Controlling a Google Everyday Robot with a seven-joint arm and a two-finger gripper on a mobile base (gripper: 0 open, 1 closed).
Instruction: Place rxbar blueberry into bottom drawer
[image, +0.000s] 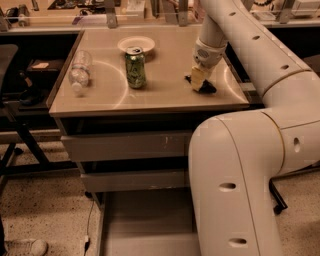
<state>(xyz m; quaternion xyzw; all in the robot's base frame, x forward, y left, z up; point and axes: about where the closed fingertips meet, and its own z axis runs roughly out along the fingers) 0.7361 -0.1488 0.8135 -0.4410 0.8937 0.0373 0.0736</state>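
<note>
At the far left edge I can see part of a dark chair (7, 75). Next comes the tan surface (165, 97). On its left side a clear bottle (80, 71) lies flat. A bit more to the right a green can (135, 67) stands up straight. A small white plate (136, 44) sits just behind the can, higher in the frame.

Under the surface there are three grey drawers. The top drawer (125, 146) and the middle drawer (135, 180) are pushed in. The bottom drawer (145, 222) is pulled out at the bottom middle of the frame. I can see its flat grey floor.

To the right of the can, well apart from it, the rxbar blueberry (206, 89) lies on the surface near the right edge. The tool (198, 81) points down and sits right on the dark bar. I cannot tell if the tool is clamped on it. The big white arm (240, 185) fills the right side of the frame.
</note>
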